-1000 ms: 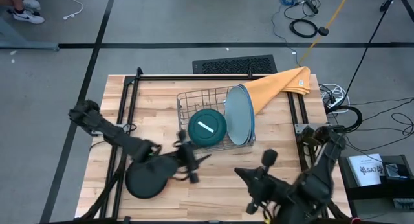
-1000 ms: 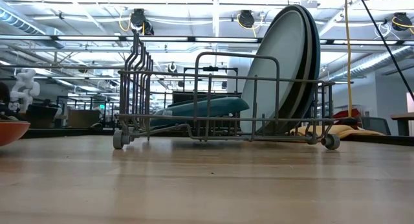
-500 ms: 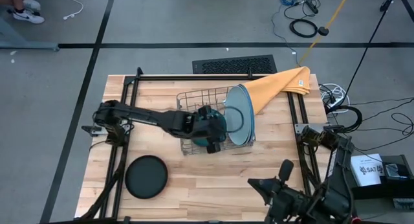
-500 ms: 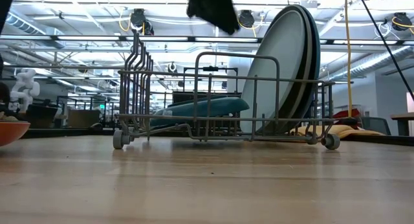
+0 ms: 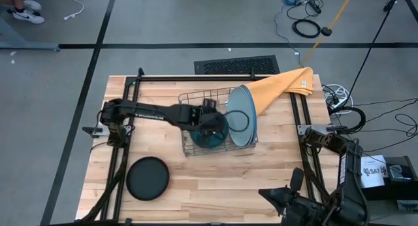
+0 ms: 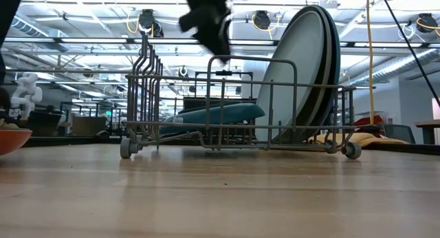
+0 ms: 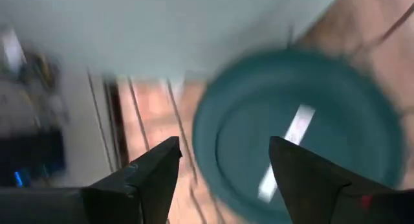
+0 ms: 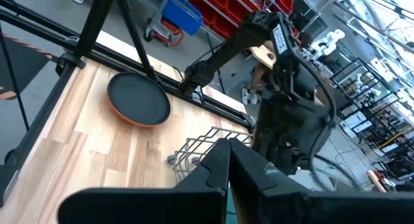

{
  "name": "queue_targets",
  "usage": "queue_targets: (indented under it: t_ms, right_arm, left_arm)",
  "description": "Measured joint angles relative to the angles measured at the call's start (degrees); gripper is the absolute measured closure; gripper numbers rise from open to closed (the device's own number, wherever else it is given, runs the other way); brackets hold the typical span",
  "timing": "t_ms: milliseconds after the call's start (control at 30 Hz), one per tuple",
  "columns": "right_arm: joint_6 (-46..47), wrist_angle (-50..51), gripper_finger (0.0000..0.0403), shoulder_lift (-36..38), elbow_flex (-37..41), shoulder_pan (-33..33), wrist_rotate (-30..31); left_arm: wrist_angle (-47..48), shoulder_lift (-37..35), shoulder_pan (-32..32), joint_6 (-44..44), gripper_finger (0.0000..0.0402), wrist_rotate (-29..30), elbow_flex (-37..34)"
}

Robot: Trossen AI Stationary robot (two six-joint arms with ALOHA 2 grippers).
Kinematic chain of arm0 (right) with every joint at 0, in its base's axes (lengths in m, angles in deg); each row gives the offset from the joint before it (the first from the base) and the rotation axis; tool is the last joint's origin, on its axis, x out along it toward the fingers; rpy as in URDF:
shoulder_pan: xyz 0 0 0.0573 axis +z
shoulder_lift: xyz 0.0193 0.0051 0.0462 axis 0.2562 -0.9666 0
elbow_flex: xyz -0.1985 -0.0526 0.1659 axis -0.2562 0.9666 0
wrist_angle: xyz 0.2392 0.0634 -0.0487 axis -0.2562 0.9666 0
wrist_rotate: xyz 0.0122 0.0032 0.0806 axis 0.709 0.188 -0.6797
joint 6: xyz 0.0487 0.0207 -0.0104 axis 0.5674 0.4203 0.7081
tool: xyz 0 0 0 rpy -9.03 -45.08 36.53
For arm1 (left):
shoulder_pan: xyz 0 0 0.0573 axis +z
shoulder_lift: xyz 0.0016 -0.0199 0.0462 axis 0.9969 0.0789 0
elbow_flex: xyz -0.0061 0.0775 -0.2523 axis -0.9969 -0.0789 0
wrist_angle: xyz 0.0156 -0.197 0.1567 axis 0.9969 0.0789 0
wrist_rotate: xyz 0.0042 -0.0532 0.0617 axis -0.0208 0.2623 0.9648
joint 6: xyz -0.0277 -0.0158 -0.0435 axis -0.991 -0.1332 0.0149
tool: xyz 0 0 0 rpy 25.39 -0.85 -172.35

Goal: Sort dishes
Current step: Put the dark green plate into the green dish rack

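Note:
A wire rack [image 5: 196, 102] stands at the table's middle. In it a dark teal plate [image 5: 210, 136] lies tilted on the wires [image 6: 213, 114], and large pale plates [image 5: 243, 115] stand on edge at its right end [image 6: 302, 73]. My left gripper [image 5: 212, 121] hangs open just above the teal plate [image 7: 304, 133], its fingers pointing down on a slant and touching nothing I can see. A black plate [image 5: 147, 178] lies at the near left, its underside orange-red. My right gripper [image 8: 226, 159] is shut and holds nothing, at the near right [image 5: 264, 194].
A yellow-orange cloth [image 5: 284, 85] lies at the far right, one end under the rack. Dark frame rails [image 5: 124, 128] run along the table's left and right sides. Bare wood lies between the black plate and my right arm.
My left gripper has swung from beside the black plate at the near left toward the far side, and now hangs over the teal plate in the rack, tipped more steeply down. The black plate stays where it was. My right gripper has drawn back toward the near right corner.

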Motion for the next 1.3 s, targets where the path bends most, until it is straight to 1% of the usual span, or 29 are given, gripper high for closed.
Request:
queue_targets:
  t_ms: [33,67,133,200,233,300,367,567,667,800,967,1067,1133,1300]
  right_arm:
    - [0.0,0.0,0.0403,0.0,0.0,0.1,0.0]
    - [0.0,0.0,0.0403,-0.1,0.0,0.1,0.0]
    - [0.0,0.4,0.0403,-0.3,0.0,0.3,-0.1]
    - [0.0,0.9,0.0403,-0.4,0.0,0.4,-0.2]
    - [0.0,0.9,0.0403,-0.4,0.0,0.4,-0.2]
    - [0.0,0.9,0.0403,-0.4,0.0,0.4,-0.2]
    - [0.0,1.0,0.0403,-0.5,0.0,0.4,-0.2]
    - [0.9,1.3,0.0403,-0.5,0.0,0.4,-0.3]
    - [1.7,1.9,0.0403,-0.5,0.0,0.4,-0.3]
    - [2.1,1.9,0.0403,-0.5,0.0,0.4,-0.3]
    - [2.2,2.0,0.0403,-0.5,0.0,0.4,-0.5]
    - [2.4,2.0,0.0403,-0.5,0.0,0.4,-0.5]
    - [2.5,2.2,0.0403,-0.5,0.0,0.4,-0.8]
    - [2.5,2.3,0.0403,-0.5,0.0,0.4,-1.6]
  left_arm:
    - [2.4,0.0,1.1,-2.7,0.0162,-0.8,0.0]
    - [5.0,0.0,2.3,-5.9,0.0162,-3.2,0.0]
    - [10.1,0.0,5.2,-12.1,0.0162,-10.1,0.0]
    - [12.6,0.0,7.7,-17.6,0.0162,-15.1,0.0]
    - [13.0,0.0,8.7,-19.8,0.0162,-15.9,0.0]
    - [13.0,0.0,10.3,-23.8,0.0162,-16.3,0.0]
    - [13.0,0.0,11.7,-25.5,0.0162,-17.7,0.0]
    - [12.2,1.0,13.9,-26.1,0.0162,-19.0,-0.4]
    - [11.7,1.8,14.7,-26.1,0.0162,-22.0,-0.7]
    - [11.3,4.4,15.0,-25.3,0.0162,-24.3,-0.8]
    - [11.4,6.7,14.4,-24.4,0.0162,-24.4,-0.8]
    - [14.6,7.0,13.7,-25.4,0.0162,-24.5,-0.8]
    - [18.8,6.9,13.6,-25.8,0.0162,-24.3,-0.6]
    - [28.0,6.9,12.7,-25.6,0.0162,-19.7,-0.4]
